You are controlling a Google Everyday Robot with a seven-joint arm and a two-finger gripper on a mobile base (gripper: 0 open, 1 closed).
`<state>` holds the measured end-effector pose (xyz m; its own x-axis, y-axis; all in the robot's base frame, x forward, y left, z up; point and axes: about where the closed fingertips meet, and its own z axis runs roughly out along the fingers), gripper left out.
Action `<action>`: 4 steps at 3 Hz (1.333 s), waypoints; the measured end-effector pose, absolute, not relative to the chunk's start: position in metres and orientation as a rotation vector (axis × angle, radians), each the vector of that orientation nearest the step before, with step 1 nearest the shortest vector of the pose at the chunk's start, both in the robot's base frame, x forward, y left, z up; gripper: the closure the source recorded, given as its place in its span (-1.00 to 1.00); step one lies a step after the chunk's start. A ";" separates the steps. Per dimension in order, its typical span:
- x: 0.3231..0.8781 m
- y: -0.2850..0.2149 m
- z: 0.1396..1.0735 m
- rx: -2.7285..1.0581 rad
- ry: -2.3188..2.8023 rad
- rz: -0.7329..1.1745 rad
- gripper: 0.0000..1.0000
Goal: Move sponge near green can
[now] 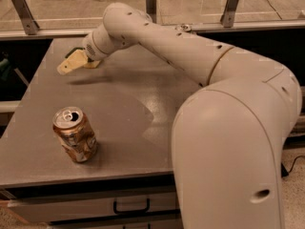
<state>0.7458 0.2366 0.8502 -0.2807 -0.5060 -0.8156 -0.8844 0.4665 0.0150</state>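
Observation:
My gripper [71, 62] is at the back left of the grey table [143, 104], down at the sponge [94, 64]. Only a pale yellow edge and a sliver of dark green scrub top show beside and behind the gripper; the rest of the sponge is hidden by it. I cannot tell whether the gripper holds the sponge. Only the top of the green can shows above my arm, near the back rail.
A dented orange-brown can [75, 135] stands upright near the table's front left. My arm [190, 56] spans the table from the right. A glass rail with metal posts [231, 6] runs behind the table. A drawer with a handle [131, 206] sits below the front edge.

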 end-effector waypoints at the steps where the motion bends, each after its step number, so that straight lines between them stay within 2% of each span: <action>1: 0.756 0.216 0.836 -1.139 1.972 0.572 -0.62; 3: 0.765 0.184 0.859 -1.150 1.884 0.473 0.30; 4: 0.745 0.180 0.889 -1.208 1.781 0.438 0.76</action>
<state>0.7451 0.1804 0.8889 -0.1053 -0.5455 -0.8314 -0.8688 0.4573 -0.1901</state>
